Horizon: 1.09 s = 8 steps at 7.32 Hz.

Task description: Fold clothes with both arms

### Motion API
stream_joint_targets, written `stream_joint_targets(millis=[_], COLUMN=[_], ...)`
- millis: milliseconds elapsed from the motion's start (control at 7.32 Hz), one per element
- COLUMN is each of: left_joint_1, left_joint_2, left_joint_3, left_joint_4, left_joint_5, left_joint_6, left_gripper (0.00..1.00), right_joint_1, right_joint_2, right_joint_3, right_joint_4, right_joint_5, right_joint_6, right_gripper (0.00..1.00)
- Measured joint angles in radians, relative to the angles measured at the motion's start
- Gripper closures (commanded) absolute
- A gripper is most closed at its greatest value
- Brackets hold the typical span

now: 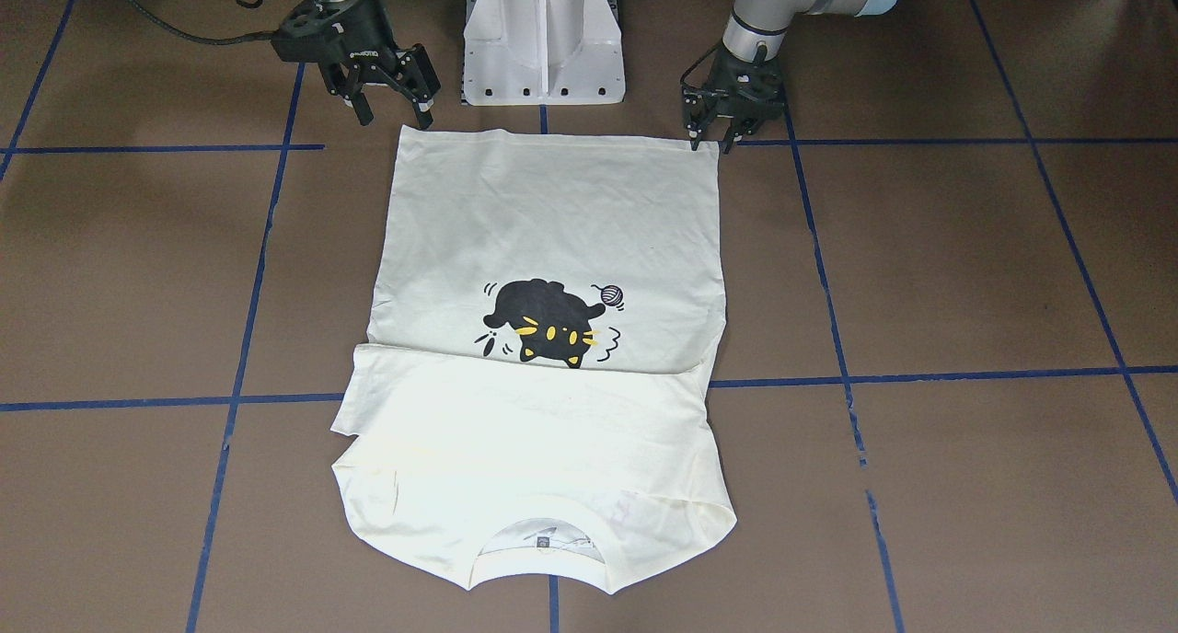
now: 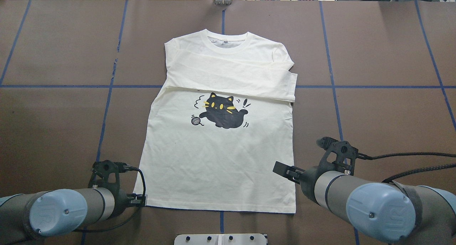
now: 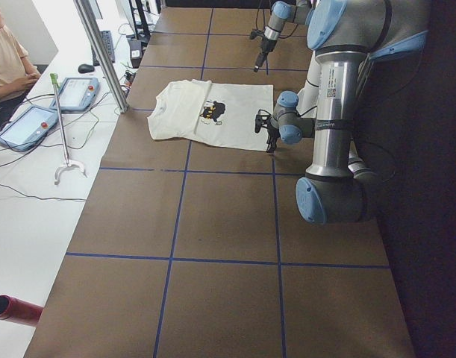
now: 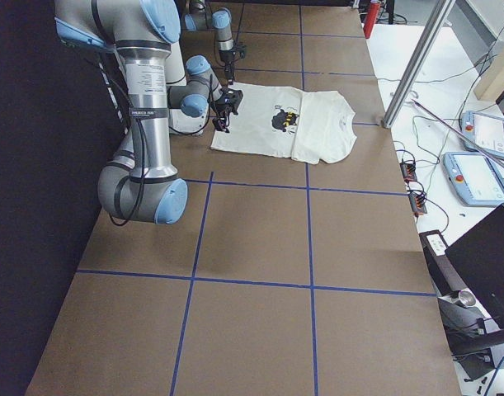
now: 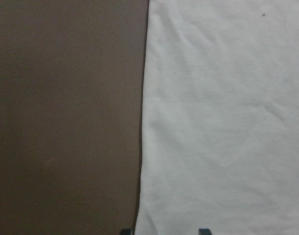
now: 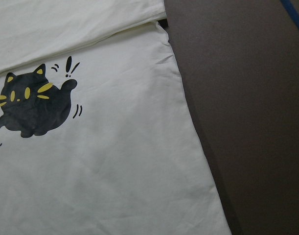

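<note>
Brown matte table [image 1: 966,247], gridded with blue tape lines [image 1: 920,375], some chipped. Cream shirt [image 1: 543,219] lies flat at the table's middle, printed side up. Its straight hem is on the robot side and its ribbed round collar [image 2: 228,42] on the far side. Both sleeves [image 2: 231,79] are folded across the chest in one overlapping band, which ends just above the black cat print [image 1: 548,325] with yellow eyes and whiskers. The cloth is soft cotton with light wrinkles near the hem. Left gripper [image 1: 710,141] is low at the hem's left corner, fingers parted and clamping nothing. In the wrist view the shirt's side edge runs between its fingertips [image 5: 204,231]. Right gripper [image 1: 394,109] is black, spread wide and empty, raised off the table by the hem's right corner. A black braided cable [image 2: 409,156] trails from the right wrist over the table. White metal pedestal [image 1: 543,35] stands just behind the hem, between the two grippers. Beyond the far edge is a white bench [image 3: 33,171] with two grey pendants [image 3: 82,93], a slanted aluminium post [image 3: 101,56], a green-handled grabber stick [image 3: 61,127] and a red tube [image 3: 15,309]. A seated person [image 3: 4,60] shows at that bench, well apart from the shirt.
</note>
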Motion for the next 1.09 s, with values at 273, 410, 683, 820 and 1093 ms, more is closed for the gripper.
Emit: stream_joint_targets(millis=[273,410,683,820,1093], left_joint_1=[0.0,0.0,0.003,0.006,0.014], left_joint_2=[0.0,0.0,-0.002,-0.002,-0.004], left_joint_3=[0.005,0.006,0.006,0.006,0.005], left_joint_4=[0.001,0.001,0.001,0.001,0.002], left_joint_5=[0.0,0.0,0.0,0.0,0.001], left_joint_6=[0.0,0.0,-0.001,-0.001,-0.001], left_gripper=[0.64,0.69,0.7,0.76,1.0], right_joint_1=[0.0,0.0,0.001,0.001,0.001], right_joint_2=[-0.001,-0.001,-0.001,-0.002,-0.002], right_joint_3=[-0.001,-0.001,-0.001,-0.001,-0.002], right_joint_4=[0.0,0.0,0.0,0.0,0.0], right_joint_5=[0.0,0.0,0.0,0.0,0.0], right_joint_6=[0.0,0.0,0.0,-0.001,-0.001], right_gripper=[0.02,0.02,0.02,0.02,0.02])
